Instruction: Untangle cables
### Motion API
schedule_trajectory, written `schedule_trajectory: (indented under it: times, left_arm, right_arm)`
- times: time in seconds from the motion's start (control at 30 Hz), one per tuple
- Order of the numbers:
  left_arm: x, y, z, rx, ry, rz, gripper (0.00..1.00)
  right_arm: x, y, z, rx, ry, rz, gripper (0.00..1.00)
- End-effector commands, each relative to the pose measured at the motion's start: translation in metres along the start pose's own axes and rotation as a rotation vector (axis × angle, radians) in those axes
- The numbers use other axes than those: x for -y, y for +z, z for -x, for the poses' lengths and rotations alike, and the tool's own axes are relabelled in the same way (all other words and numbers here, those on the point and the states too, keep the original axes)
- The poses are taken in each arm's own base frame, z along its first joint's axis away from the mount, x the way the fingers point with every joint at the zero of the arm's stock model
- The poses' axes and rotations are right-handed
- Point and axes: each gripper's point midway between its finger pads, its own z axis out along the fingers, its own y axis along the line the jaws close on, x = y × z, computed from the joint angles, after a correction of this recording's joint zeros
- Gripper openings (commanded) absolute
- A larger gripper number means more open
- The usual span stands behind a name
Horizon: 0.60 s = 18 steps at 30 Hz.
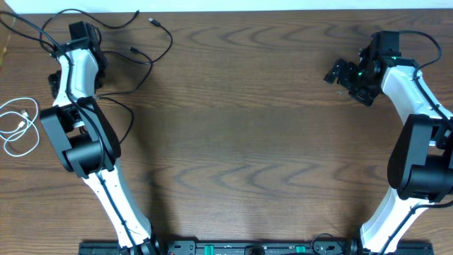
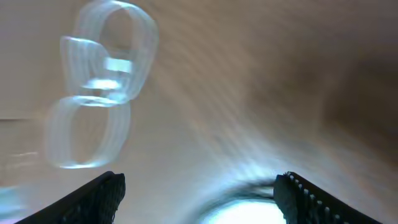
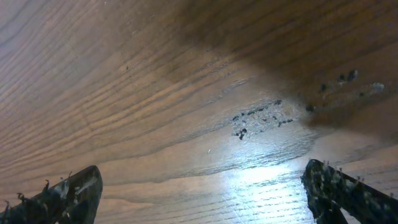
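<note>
Clearly left tool (image 2: pixel 202 199) wide open, empty; right tool (image 3: pixel 202 193) wide open, empty, above table (image 3: pixel 186 93).

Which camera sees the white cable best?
The overhead view: the white cable lies sharp and whole, looped at far left. The left wrist view shows it only as blurred pale loops; the right wrist view shows just bare wood.
</note>
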Motion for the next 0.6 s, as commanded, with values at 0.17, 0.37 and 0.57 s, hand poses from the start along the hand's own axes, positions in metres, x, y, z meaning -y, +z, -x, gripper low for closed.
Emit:
schedule_trajectory:
  times: [0.17,0.37,0.57]
  left_arm:
    - [0.149,-0.094,-0.024,-0.167,0.028,-1.003,0.81]
    - [0.158,-0.084,-0.029,-0.073,0.145,-0.793,0.81]
    - [0.173,-0.088,-0.034,0.003,0.262,-0.726,0.81]
  right_arm:
    - [-0.005,-0.009,0.009,0.037,0.036,0.015,0.99]
    - [-0.006,-0.009,0.008,0.034,0.038,0.016,0.99]
    - [-0.009,-0.009,0.007,0.026,0.037,0.034,0.99]
